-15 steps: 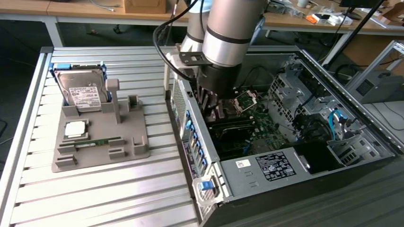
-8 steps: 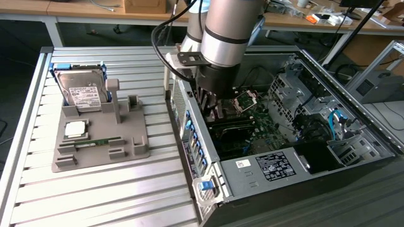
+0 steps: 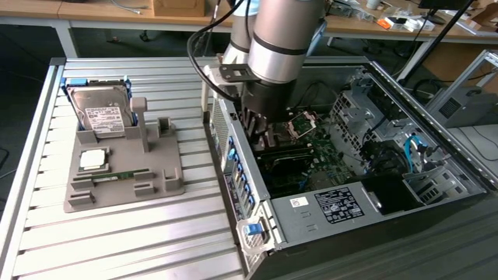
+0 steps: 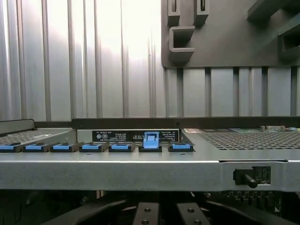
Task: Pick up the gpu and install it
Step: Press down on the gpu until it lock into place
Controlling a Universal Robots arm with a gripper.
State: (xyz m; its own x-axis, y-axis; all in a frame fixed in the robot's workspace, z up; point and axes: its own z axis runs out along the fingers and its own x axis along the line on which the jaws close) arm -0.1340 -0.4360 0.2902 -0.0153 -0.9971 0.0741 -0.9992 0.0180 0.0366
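One card, the gpu (image 3: 286, 156), lies low in the open computer case (image 3: 327, 204) over its slot. Our gripper (image 3: 260, 129) stands right above it, jaws fully closed, seemingly to press it home; whether they pinch it, we cannot tell.

The arm (image 3: 281, 41) comes down steeply from the far side of the scene, its thick silver-grey wrist section nearly vertical. Below it hangs the black gripper (image 3: 260, 135), pointing straight down, its fingers (image 4: 144, 213) drawn together side by side.
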